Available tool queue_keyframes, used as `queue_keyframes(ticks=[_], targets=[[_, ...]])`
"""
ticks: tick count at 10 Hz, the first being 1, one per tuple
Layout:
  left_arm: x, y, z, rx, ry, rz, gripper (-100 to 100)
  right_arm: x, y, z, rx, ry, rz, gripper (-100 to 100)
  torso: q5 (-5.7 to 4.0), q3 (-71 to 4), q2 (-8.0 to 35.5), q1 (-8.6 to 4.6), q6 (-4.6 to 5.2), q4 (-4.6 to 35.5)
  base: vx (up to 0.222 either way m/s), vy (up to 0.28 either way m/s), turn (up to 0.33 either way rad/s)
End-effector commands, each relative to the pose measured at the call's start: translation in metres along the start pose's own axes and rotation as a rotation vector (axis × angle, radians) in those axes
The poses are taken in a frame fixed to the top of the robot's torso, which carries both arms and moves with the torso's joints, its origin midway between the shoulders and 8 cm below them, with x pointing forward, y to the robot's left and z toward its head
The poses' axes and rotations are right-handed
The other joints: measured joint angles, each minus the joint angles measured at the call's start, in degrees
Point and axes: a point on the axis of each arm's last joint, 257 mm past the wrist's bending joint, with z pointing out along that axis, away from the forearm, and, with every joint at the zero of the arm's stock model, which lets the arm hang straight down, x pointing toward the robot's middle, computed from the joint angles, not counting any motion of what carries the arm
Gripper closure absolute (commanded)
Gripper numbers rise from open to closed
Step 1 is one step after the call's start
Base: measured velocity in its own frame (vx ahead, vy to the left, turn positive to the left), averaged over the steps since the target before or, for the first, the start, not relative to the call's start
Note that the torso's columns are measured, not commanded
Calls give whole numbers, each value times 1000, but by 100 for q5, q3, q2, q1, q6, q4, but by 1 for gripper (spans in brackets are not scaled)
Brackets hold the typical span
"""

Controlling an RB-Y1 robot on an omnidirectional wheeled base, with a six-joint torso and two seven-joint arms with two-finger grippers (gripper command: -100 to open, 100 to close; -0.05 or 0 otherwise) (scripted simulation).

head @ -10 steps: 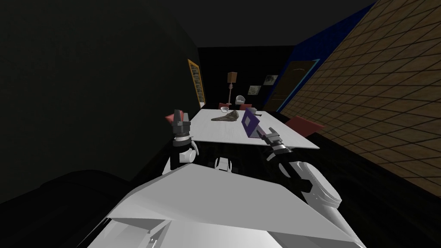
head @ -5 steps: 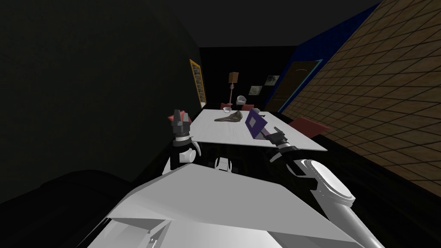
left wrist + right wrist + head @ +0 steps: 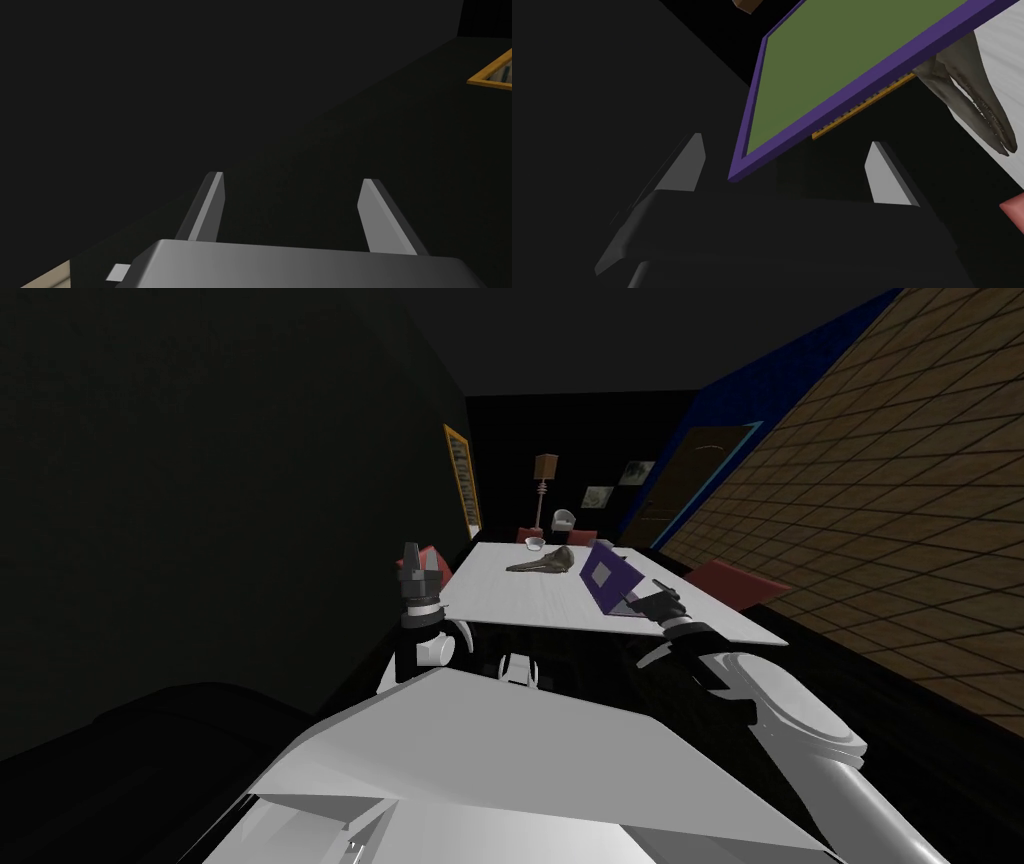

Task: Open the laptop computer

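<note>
Laptop: purple laptop [image 3: 610,576], its lid raised and tilted, on the white desk [image 3: 520,600] near the right edge.
Handling: likely light and stiff, with a thin lid; the base may slide on the smooth desk. Best to take the lid's free edge, far from the hinge.
Right gripper [image 3: 784,142]: fingers spread apart, the lid's corner between them, nothing clamped.
Left gripper [image 3: 292,176]: raised by the desk's near left corner, fingers spread, nothing held.
Nearby: grey beak-like object [image 3: 545,560] just beyond the laptop.

On the table [image 3: 520,600], the laptop [image 3: 610,577] stands near the table's right front edge, the long-snouted skull [image 3: 548,560] lies at its middle, and the bowl [image 3: 535,544] sits at its far end.
</note>
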Motion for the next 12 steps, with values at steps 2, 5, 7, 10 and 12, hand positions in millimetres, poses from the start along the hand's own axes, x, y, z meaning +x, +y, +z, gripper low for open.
queue_keyframes(ticks=[2,5,7,10,12], targets=[[0,0,0,0,0,0,0,16,-30,3,18,55,-189,-100,-7,-8,-12,-22,0,-3,16,89,9],[0,0,0,0,0,0,0,19,-33,3,20,59,-201,-100,-4,-6,-9,-14,0,-3,7,48,2],[0,0,0,0,0,0,0,23,-39,5,28,61,-125,100,-14,-4,-10,-11,-3,-14,0,-25,12],[0,0,0,0,0,0,0,32,-42,7,31,66,-7,100,-37,-20,-35,-62,20,-30,-25,-76,45],[0,0,0,0,0,0,0,38,-45,8,35,69,71,100,-41,-28,-49,-67,25,-36,-15,-53,24]])
